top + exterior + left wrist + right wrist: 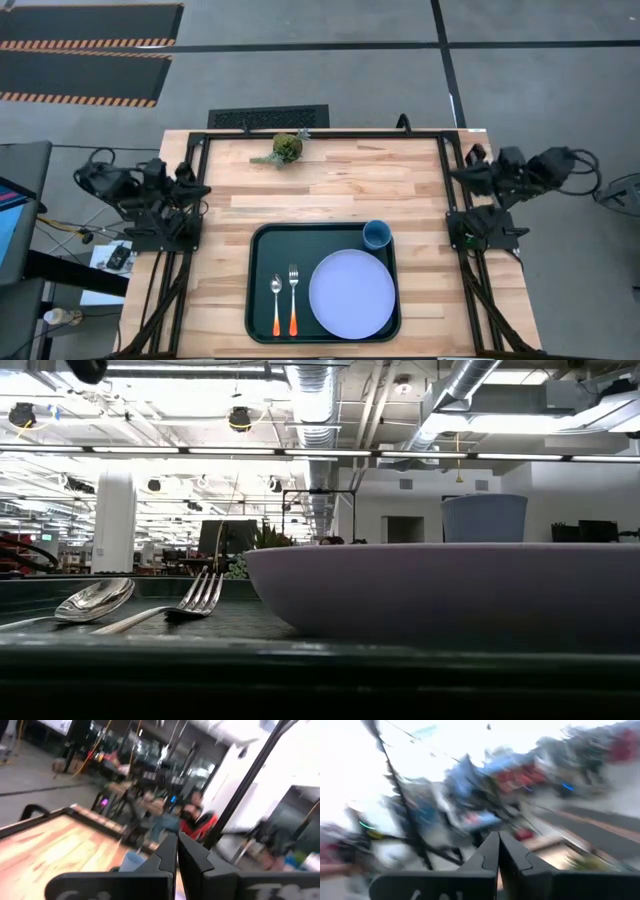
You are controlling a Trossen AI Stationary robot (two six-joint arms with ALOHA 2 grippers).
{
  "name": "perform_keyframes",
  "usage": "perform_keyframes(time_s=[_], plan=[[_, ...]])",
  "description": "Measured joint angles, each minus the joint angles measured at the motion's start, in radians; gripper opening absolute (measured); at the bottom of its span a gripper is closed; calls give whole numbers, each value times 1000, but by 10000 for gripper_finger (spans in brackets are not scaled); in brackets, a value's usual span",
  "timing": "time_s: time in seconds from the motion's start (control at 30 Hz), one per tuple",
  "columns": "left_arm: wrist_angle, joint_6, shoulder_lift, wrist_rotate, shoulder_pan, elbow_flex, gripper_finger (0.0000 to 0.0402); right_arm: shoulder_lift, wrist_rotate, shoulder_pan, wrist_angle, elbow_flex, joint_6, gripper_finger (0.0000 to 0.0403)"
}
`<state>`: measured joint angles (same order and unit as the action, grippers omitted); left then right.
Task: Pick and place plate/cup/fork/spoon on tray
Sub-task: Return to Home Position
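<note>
Green-black tray (300, 245) looks fully laid, so both arms should just tuck aside clear of it, left gripper (177, 837) and right gripper (498, 836) pinched closed, empty.

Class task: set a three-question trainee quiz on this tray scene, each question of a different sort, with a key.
1. True or false: the cup stands on the plate.
2. What lies between the spoon and the plate? A. the cup B. the fork C. nothing
3. Fill the gap: the left tool and right tool are both ____, holding nothing.
Key: 1. False; it stands on the tray, beside the plate. 2. B. 3. shut.
</note>
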<state>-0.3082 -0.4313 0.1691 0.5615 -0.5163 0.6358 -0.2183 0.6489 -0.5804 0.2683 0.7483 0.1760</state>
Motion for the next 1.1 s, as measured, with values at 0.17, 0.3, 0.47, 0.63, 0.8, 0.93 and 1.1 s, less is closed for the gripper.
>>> perform_keyframes(time_s=[0.17,0.3,0.47,0.63,0.8,0.93,1.1], plan=[[79,1,-170,-11,0,-161,0,214,-315,-2,-282,-228,-120,22],[91,8,-149,-104,0,-179,0,202,-412,9,-268,-263,-75,23],[166,6,-167,-170,-1,-275,0,196,-252,26,-297,-410,10,24],[368,25,-163,-200,-1,-447,0,214,-249,42,-576,-637,12,25],[558,-31,-165,-217,0,-627,0,211,-226,40,-678,-739,83,25],[473,-42,-166,-157,0,-625,0,216,-172,48,-630,-740,80,27],[407,-11,-165,-135,0,-625,0,214,-122,83,-510,-740,44,26]])
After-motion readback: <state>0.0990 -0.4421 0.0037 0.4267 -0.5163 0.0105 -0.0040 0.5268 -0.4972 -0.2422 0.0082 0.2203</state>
